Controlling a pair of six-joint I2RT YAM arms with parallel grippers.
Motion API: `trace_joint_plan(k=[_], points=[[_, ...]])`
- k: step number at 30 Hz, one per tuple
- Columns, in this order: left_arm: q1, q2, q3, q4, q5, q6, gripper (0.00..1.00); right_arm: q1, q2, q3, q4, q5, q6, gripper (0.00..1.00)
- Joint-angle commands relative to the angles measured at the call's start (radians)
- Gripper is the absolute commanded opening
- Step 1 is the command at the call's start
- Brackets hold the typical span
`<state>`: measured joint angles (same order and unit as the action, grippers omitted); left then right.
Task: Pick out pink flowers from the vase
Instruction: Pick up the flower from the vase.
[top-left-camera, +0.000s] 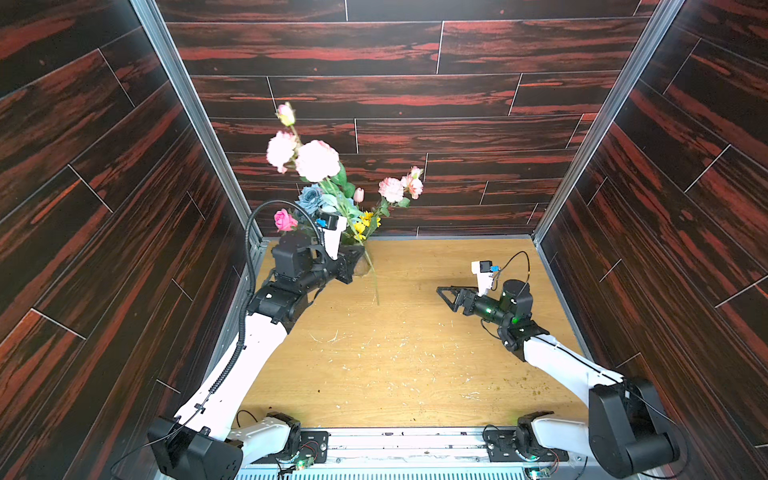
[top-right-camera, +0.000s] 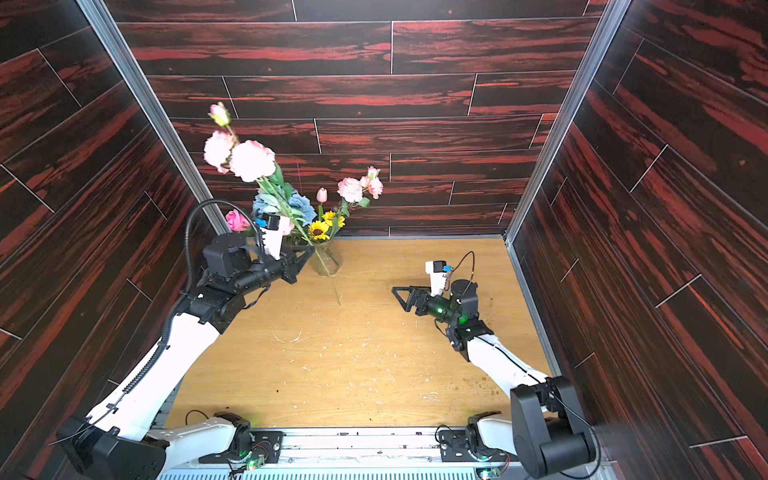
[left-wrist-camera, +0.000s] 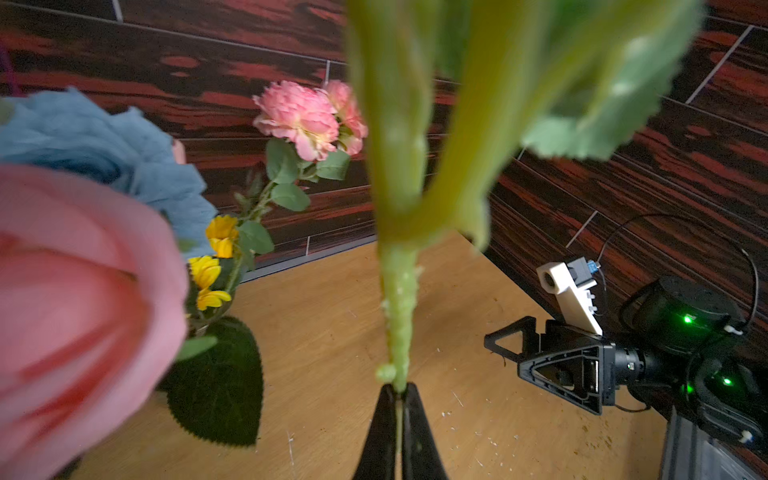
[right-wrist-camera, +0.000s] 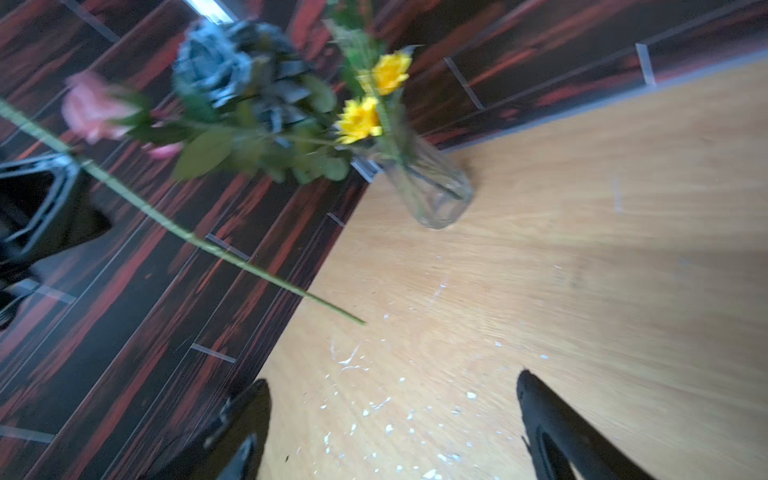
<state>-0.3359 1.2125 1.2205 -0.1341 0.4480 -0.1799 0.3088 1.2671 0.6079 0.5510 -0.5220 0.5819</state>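
The left gripper (left-wrist-camera: 397, 388) is pinched tight on the green stem (left-wrist-camera: 399, 316) of a pink flower spray (top-left-camera: 316, 160), holding it partway along its length. The big pale blooms stand high above the fingers and lean toward the back wall. Below the fingers the bare lower end of the stem slants down and ends free over the table (top-left-camera: 415, 353), outside the vase (top-right-camera: 326, 259). The vase stands on the table just beside and below this gripper, on the side facing the other arm, near the back edge. In the vase are a second pink spray (top-left-camera: 392, 189) that leans away from the left gripper, a slim pink bud (top-left-camera: 358, 194), blue roses (top-left-camera: 311, 195) and small yellow sunflowers (top-right-camera: 319, 229). A deeper pink rose (top-left-camera: 285, 219) shows close behind the left gripper's wrist. The right gripper (right-wrist-camera: 392, 382) is held well above the table, well apart from the vase. Its fingers are spread wide with nothing between them, and it points toward the left gripper and the hanging stem.
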Motion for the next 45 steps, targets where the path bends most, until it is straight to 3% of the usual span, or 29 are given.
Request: trace_joint_plan(k=[1,9,18,35,42,45], points=[[-0.029,-0.011,-0.032,0.065,0.051,0.031,0.0,0.034,-0.035,-0.02,0.072,-0.037,-0.053,0.94],[-0.112,0.095,-0.027,0.146,0.095,0.053,0.0,0.089,-0.097,-0.038,0.078,-0.036,-0.122,0.94],[-0.199,0.251,0.061,0.1,0.153,0.16,0.0,0.12,-0.147,-0.071,0.114,-0.021,-0.159,0.94],[-0.25,0.363,0.139,0.102,0.224,0.175,0.0,0.218,-0.153,-0.082,0.069,0.182,-0.294,0.98],[-0.309,0.383,0.137,0.088,0.213,0.188,0.0,0.231,-0.153,-0.088,0.052,0.326,-0.313,0.87],[-0.325,0.389,0.137,0.088,0.211,0.191,0.0,0.231,-0.15,-0.083,0.048,0.318,-0.314,0.71]])
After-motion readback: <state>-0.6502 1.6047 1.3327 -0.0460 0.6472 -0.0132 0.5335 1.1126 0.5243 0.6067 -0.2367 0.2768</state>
